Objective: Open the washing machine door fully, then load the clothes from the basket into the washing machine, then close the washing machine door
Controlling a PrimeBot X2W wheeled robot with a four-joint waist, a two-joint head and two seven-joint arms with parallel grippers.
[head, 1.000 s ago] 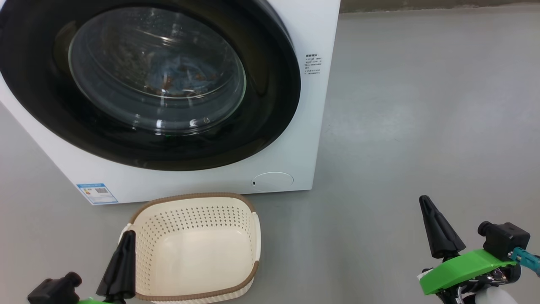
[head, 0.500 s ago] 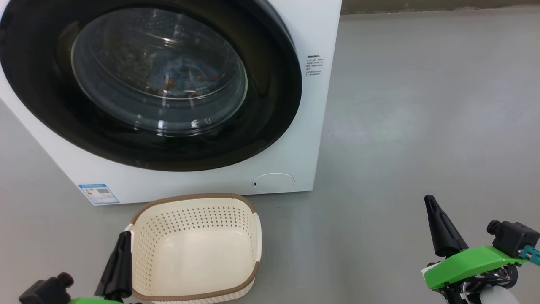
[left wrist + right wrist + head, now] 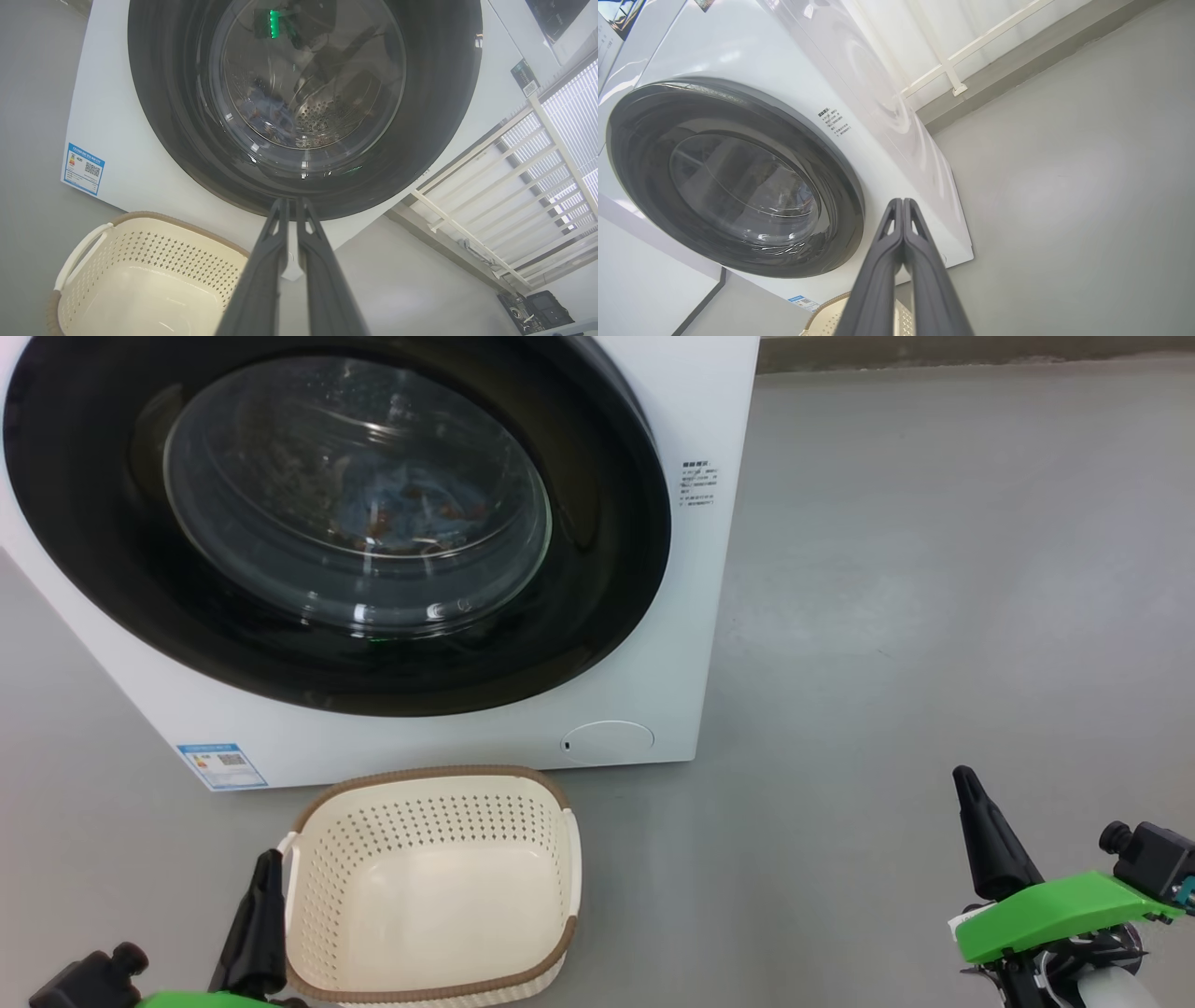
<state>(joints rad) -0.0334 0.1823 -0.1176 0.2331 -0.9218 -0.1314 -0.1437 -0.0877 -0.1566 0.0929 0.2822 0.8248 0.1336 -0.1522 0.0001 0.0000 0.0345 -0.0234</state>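
The grey floor (image 3: 934,569) spreads wide before me. The washing machine (image 3: 700,411) stands on it at the upper left of my head view, white and boxy. The washing machine door (image 3: 597,523) sits shut against its front, a broad glossy black ring around a domed glass window (image 3: 355,495).

The basket (image 3: 425,771) sits on the floor just in front of the machine, below the door, its bare cream bottom showing.

My left arm hangs low beside the basket's left handle. My left claw (image 3: 269,863) points up toward the machine, its fingers closed together with nothing between them. In my left wrist view it (image 3: 293,205) aims at the lower edge of the door.

My right arm is low at the right, well apart from the basket and the machine. My right claw (image 3: 967,784) rises from a green mount (image 3: 1055,910), tilted a little leftward, its fingers pressed shut on nothing.

The clothes (image 3: 411,513) lie inside the drum, blue with orange-brown spots, seen through the glass.

A round white cap (image 3: 609,743) sits low on the front at the right. A blue label sticker (image 3: 221,765) at the lower left carries a QR code, and its words are too small to read. A few lines of dark print (image 3: 698,483) right of the door are also too small to read.
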